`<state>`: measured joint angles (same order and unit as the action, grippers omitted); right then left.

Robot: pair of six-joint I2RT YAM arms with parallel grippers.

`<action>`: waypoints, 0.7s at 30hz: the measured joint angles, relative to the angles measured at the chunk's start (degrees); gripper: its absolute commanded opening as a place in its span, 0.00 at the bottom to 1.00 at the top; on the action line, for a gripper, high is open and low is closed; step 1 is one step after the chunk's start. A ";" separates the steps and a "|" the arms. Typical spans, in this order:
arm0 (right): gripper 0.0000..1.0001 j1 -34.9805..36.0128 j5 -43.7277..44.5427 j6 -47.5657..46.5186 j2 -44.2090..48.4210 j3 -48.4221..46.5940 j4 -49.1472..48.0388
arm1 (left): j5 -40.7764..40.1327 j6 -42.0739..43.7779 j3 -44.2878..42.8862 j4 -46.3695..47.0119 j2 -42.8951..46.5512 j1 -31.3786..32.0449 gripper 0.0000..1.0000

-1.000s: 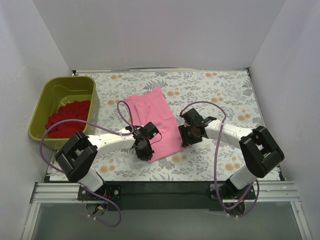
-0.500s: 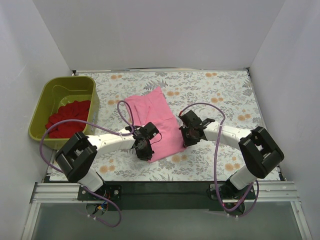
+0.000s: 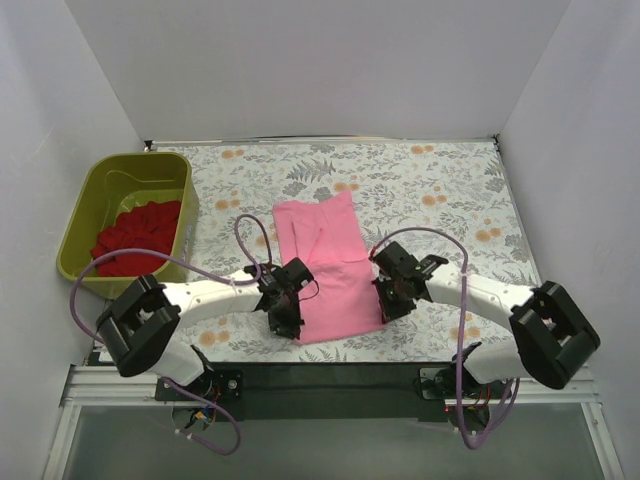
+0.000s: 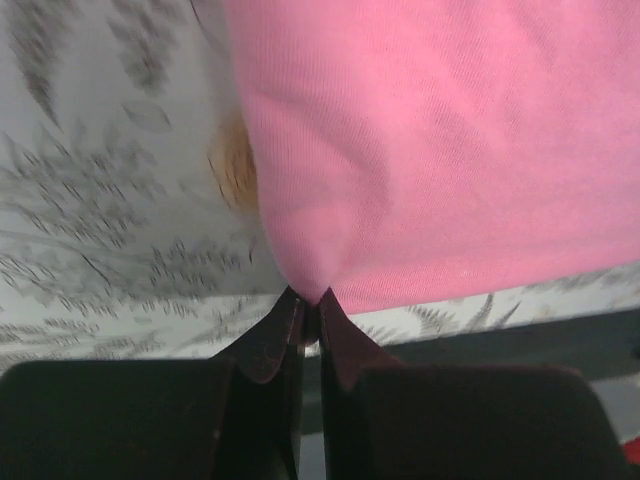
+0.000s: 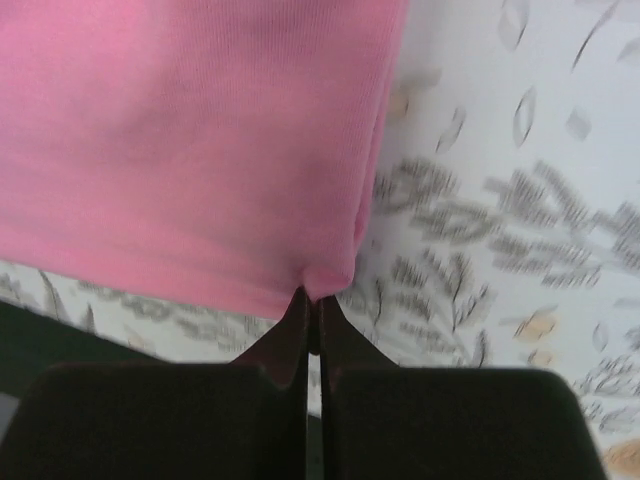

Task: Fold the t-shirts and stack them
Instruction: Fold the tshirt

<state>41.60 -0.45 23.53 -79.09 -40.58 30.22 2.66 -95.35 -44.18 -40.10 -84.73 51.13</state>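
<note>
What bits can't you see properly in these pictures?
- Top view: the pink t-shirt's near corners, covered by the left gripper and right gripper.
- Top view: the red t-shirt, crumpled in the olive-green tub; its sleeves are lost in folds.
- Wrist views: most of the pink t-shirt, cut off by the picture edges.

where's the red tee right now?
Top view: the red t-shirt lies bunched inside the olive-green tub at the left edge of the table, apart from the pink t-shirt in the middle.
</note>
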 measured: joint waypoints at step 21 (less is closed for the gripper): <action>0.01 4.66 1.31 6.32 20.72 -15.91 31.56 | -2.43 -14.21 -6.21 -11.28 18.16 15.21 0.00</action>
<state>46.26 0.86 29.85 -58.37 -56.49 61.78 0.23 -109.56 -50.39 -51.37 -66.57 66.35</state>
